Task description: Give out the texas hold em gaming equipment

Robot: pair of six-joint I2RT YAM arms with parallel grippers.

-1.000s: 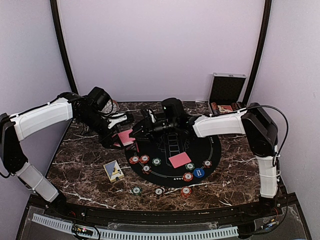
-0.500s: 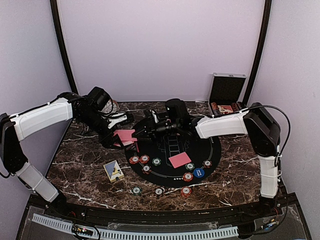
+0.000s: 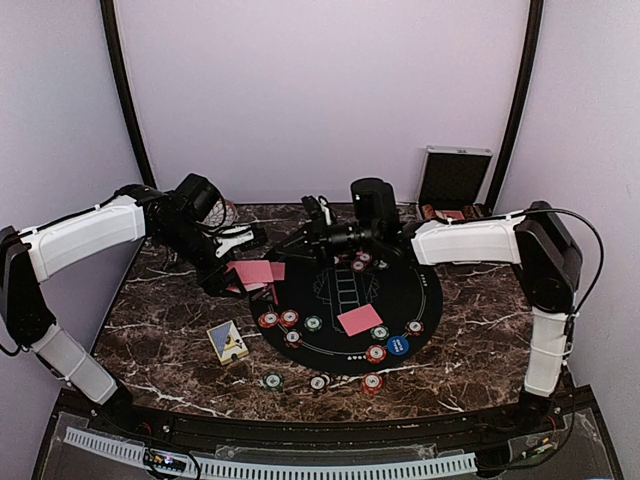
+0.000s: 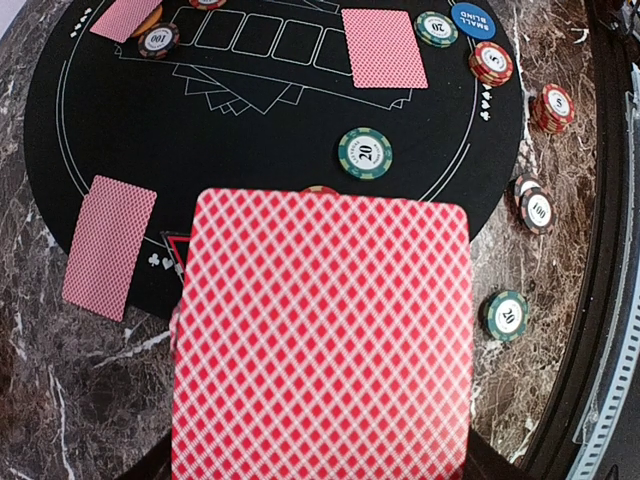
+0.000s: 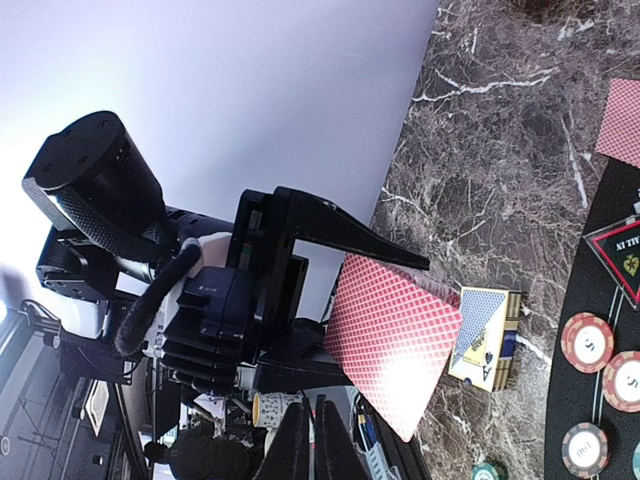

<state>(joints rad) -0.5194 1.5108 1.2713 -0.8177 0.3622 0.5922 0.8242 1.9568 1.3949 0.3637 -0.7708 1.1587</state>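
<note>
L gripper [image 3: 243, 265]: my jaws are clamped on the deck of red-backed cards [image 4: 320, 340], held backs up, roughly level, over the left rim of the black round mat [image 3: 425, 290]. R gripper [image 5: 312, 440]: my fingers are pressed together with nothing visible between them. It hangs above the far-left part of the mat, pointing toward the deck but apart from it. Loose cards lie face down: one card [image 4: 110, 247] straddles the mat's edge and overhangs onto the marble table [image 3: 160, 330]. A second card [image 4: 384, 48] lies fully on the mat. A third card [image 4: 125, 15] sits at the mat's far side, beside a dark chip [image 4: 158, 40]. The green chip [image 4: 365, 152] lies on the mat just beyond the deck, the blue chip [image 4: 474, 17] near the second card. More chips sit off the mat on the marble, e.g. a green one [image 3: 272, 380]. Card box [image 3: 227, 341] lies on the marble left of the mat. Silver case [image 3: 455, 175] stands open at the far right.
</note>
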